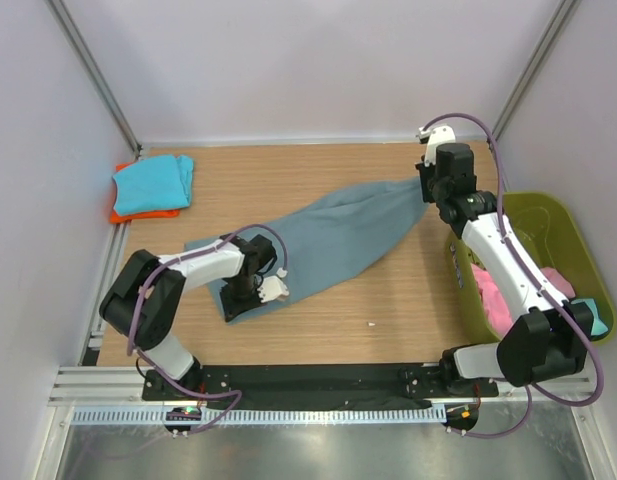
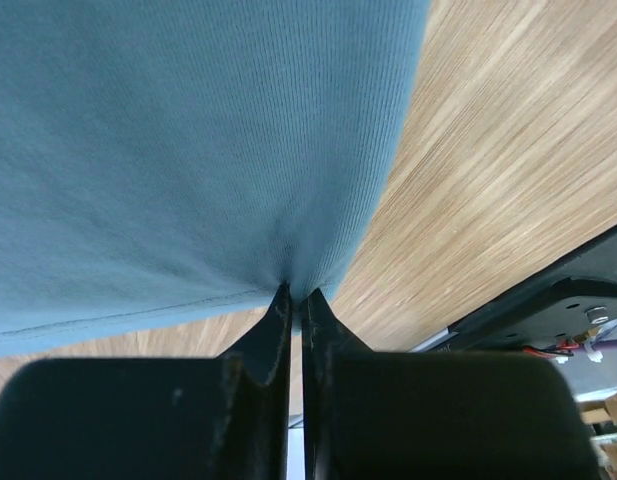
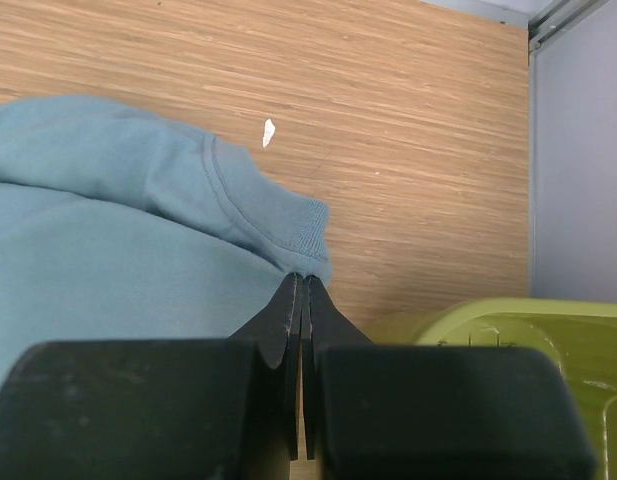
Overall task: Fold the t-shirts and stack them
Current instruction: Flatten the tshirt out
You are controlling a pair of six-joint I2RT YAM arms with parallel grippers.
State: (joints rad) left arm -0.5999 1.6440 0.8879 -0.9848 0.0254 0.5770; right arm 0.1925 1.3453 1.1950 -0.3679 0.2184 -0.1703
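Observation:
A slate blue-grey t-shirt point(image 1: 348, 235) is stretched in a long diagonal band over the wooden table, its right end held up well above it. My left gripper point(image 1: 240, 297) is shut on its near-left end; in the left wrist view the cloth point(image 2: 188, 150) puckers into the closed tips point(image 2: 296, 293). My right gripper point(image 1: 428, 185) is shut on the far-right end, pinching the shirt's ribbed collar point(image 3: 278, 225) at the tips point(image 3: 302, 277). A folded turquoise t-shirt point(image 1: 154, 184) lies on an orange one point(image 1: 118, 213) at the far left corner. A pink t-shirt point(image 1: 508, 300) sits in the basket.
An olive-green plastic basket point(image 1: 563, 215) stands at the right table edge, under my right arm; its rim point(image 3: 488, 315) shows beside the right fingers. A small white scrap point(image 1: 371, 324) lies on the wood near the front. Grey walls enclose the table.

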